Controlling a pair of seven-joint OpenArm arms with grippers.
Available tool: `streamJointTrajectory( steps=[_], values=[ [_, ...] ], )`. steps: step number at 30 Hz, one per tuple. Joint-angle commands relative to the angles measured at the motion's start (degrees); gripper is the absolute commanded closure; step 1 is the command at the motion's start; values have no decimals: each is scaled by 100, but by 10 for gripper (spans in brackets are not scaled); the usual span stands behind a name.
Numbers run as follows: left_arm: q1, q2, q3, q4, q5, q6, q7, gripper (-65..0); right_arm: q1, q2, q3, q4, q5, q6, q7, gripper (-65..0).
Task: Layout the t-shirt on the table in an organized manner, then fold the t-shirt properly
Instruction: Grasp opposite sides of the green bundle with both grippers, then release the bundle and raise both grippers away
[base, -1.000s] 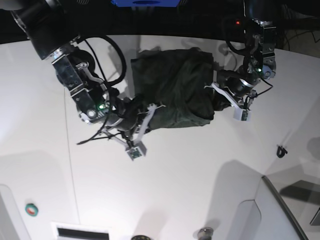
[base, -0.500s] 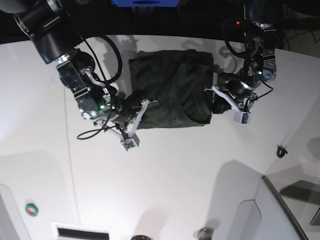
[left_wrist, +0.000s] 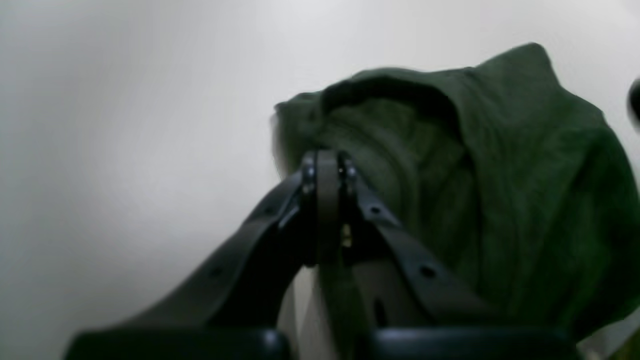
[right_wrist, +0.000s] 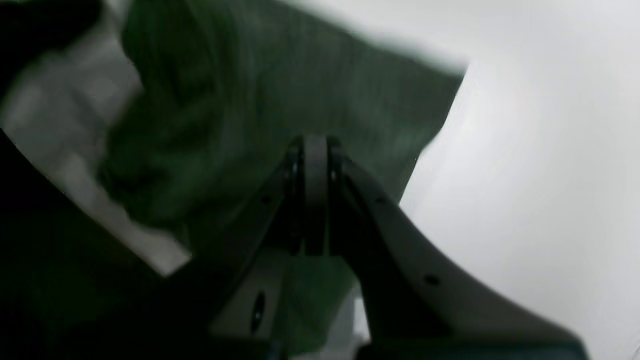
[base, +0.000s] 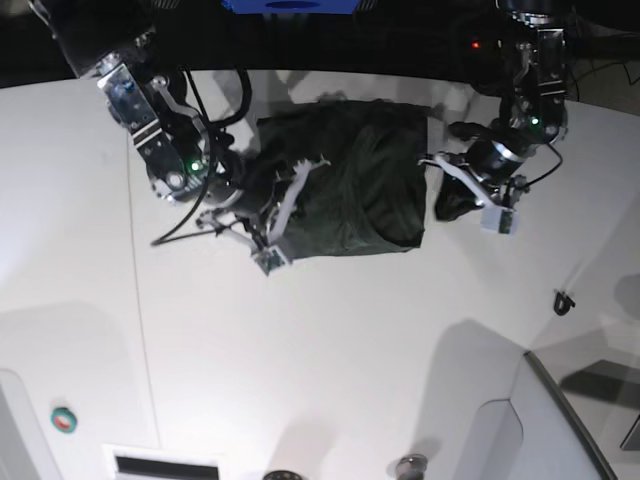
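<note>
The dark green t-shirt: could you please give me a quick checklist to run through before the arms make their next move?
1. Left gripper shut: ok; its jaws meet at the tips.
2. Right gripper shut: ok.
3. Each gripper pinching cloth: cannot tell; the wrist views show the dark green fabric t-shirt behind the tips, not clearly between them.
4. T-shirt flat and organized: not ok; it is bunched and folded over.
5. T-shirt fully on the smooth white table: ok.
6. Bare table beside the shirt: ok.
</note>
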Motion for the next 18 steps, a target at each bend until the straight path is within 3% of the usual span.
streamJointTrajectory(
  steps=[1,5,13,18],
  values=[
    [9,-67,-178,102,-52,-4,-113,0,82,-41,-6,-160,10,17,187,-8],
    [114,-84,-591,85,-16,-4,-113,0,82,-41,-14,-766,10,26,627,-8],
    [352,-93,-1400,85,-43,-12,-121,0,-226,21,-14,192,19,9,451,-8],
    [440,-93,-1567,85,-52,-12,-130,0,-243,21,-23,-213,10,35,354,-8]
  ],
)
